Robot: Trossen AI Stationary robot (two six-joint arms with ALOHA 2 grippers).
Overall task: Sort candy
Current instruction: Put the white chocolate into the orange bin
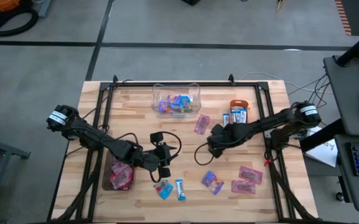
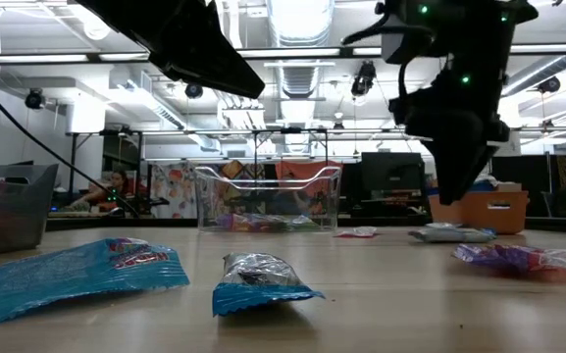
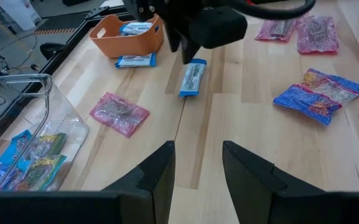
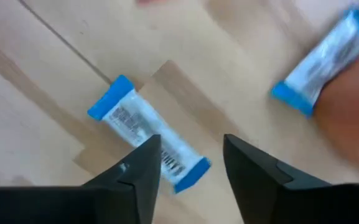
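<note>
The candy lies scattered on the wooden table (image 1: 135, 118). One blue-and-white packet (image 4: 147, 140) lies flat on the wood right under my right gripper (image 4: 191, 158). That gripper is open and points down, and its fingers hang just above the packet (image 3: 193, 78). My left gripper (image 3: 198, 168) is open over bare wood near the table's middle (image 1: 165, 165), with nothing between its fingers. More candy lies near the front edge: a teal packet (image 1: 163, 189), a blue-and-white one (image 1: 180, 188), a purple-blue one (image 1: 213, 182) and two pink ones (image 1: 251, 174).
A clear plastic box (image 1: 176, 99) with several sweets stands at the far middle. A small orange bowl (image 1: 239, 107) holds blue-and-white packets, with another one (image 3: 135, 60) beside it. A pink packet (image 1: 201, 124) lies near them. A container of red sweets (image 1: 120, 175) sits front left.
</note>
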